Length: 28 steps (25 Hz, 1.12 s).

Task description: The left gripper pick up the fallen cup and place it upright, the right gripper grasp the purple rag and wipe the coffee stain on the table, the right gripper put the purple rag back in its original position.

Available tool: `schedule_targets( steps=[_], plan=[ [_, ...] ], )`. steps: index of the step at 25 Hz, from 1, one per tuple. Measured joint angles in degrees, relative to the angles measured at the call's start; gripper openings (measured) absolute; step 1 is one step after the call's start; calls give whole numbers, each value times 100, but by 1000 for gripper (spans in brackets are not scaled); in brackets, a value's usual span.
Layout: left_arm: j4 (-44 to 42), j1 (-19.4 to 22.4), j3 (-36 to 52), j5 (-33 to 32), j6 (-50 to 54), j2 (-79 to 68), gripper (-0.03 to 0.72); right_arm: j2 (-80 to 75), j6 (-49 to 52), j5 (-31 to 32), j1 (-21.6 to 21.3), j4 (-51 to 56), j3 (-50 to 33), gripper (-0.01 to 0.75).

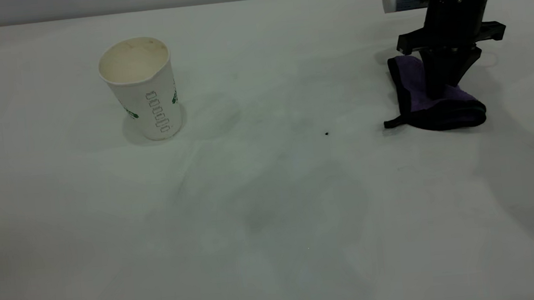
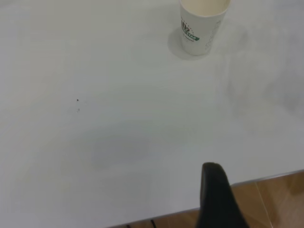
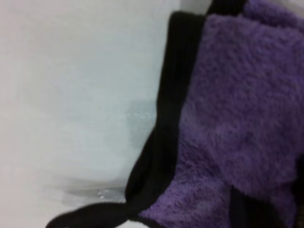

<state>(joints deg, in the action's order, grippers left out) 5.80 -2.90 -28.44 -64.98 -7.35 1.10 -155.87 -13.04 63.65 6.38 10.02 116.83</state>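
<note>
The cup point(image 1: 143, 90) stands upright on the table point(image 1: 273, 226) at the left, mouth up; it also shows in the left wrist view point(image 2: 203, 23). My right gripper point(image 1: 441, 87) points straight down at the right and is opening to let go of the purple rag point(image 1: 429, 99), which lies bunched on the table. The rag point(image 3: 237, 109) fills the right half of the right wrist view. My left gripper point(image 2: 214, 190) is out of the exterior view, parked back by the table's edge, far from the cup. No coffee stain shows; only faint smears mark the middle of the table.
A tiny dark speck point(image 1: 326, 133) lies between the cup and the rag. The table's edge point(image 2: 247, 183) and a wooden floor show beside my left gripper. The tabletop holds nothing else.
</note>
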Motion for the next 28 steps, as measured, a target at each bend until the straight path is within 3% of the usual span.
schedule_targets(
  steps=[4,8,18,28],
  plan=[
    [0,0,0,0,0,0,501,43,-445,94,0,432,-5,324],
    [0,0,0,0,0,0,501,448,-616,364,0,860,-24,407],
    [0,0,0,0,0,0,501,2818,-454,543,0,808,-398,373],
    [0,0,0,0,-3,0,501,6292,-173,658,0,611,-2809,368]
  ],
)
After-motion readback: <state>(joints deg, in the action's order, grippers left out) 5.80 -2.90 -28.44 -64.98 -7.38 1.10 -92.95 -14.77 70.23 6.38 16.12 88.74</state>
